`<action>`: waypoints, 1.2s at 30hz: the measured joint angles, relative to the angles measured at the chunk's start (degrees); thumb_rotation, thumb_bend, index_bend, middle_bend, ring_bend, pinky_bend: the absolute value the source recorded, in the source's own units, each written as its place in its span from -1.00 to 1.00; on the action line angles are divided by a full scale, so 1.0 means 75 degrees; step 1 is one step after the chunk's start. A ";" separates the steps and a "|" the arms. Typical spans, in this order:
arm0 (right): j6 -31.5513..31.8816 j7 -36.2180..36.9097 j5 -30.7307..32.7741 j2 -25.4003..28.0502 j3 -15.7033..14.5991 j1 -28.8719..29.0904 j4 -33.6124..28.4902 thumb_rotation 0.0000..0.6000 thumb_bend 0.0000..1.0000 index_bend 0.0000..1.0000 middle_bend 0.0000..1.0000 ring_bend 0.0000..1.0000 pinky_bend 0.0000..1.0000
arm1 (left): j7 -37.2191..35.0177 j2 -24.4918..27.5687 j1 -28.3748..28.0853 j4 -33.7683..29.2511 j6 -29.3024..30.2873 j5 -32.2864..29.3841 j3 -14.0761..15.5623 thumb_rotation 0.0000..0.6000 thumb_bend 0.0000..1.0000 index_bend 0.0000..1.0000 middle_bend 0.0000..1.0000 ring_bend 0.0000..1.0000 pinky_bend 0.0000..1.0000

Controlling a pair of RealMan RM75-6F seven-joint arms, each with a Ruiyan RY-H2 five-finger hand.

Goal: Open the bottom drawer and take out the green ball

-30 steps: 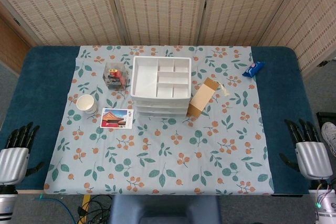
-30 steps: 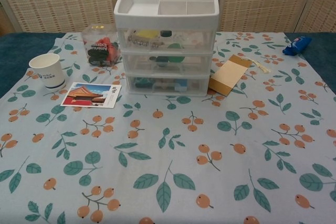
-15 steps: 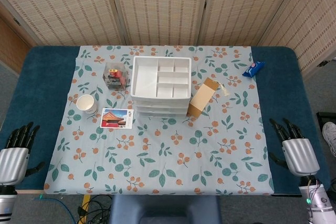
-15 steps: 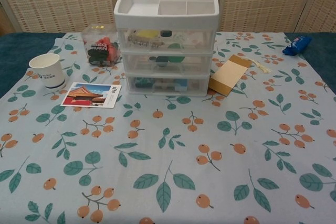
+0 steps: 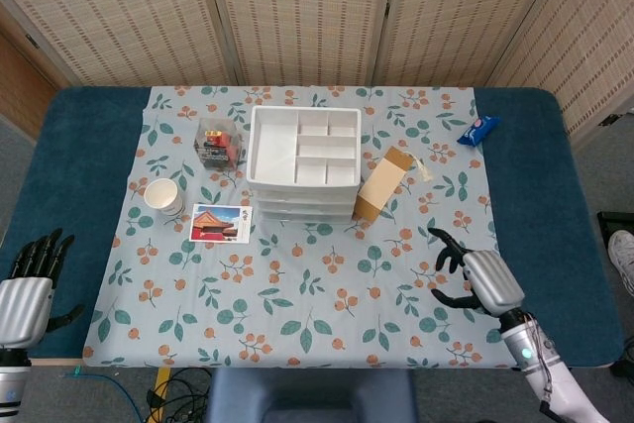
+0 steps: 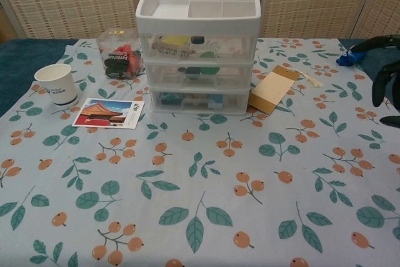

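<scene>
Head cam overhead; chest cam low, frontal.

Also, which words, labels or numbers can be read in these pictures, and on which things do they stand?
"America": white print on the clear box, chest view; the line under it is blurred.
Cup: small blue print, too small to read.
Postcard: dark characters at its top right, too small to read.
Blue packet: white logo, blurred.

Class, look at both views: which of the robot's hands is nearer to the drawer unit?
Right. The right hand is over the cloth, in front and to the right of the drawer unit; the left hand sits at the table's near left corner.
</scene>
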 measured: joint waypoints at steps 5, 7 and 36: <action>-0.0955 0.0490 0.0575 -0.0249 0.0217 0.0635 -0.0120 1.00 -0.20 -0.79 0.32 0.52 0.71 | -0.0047 -0.0009 -0.0006 0.0033 -0.0006 -0.0001 0.0000 1.00 -0.75 -1.00 -1.00 -0.94 -0.85; -0.1259 0.0641 0.0843 -0.0372 0.0312 0.0841 -0.0120 1.00 -0.16 -0.79 0.44 0.65 0.83 | -0.0103 -0.0009 -0.0008 0.0043 -0.0017 0.0001 0.0004 1.00 -0.75 -1.00 -1.00 -0.94 -0.85; -0.3872 0.2731 0.3777 -0.3113 0.1597 0.3046 0.1957 1.00 0.07 -0.93 0.65 0.89 1.00 | -0.0313 0.0044 -0.0027 0.0140 -0.0030 -0.0007 -0.0013 1.00 -0.75 -1.00 -1.00 -0.94 -0.85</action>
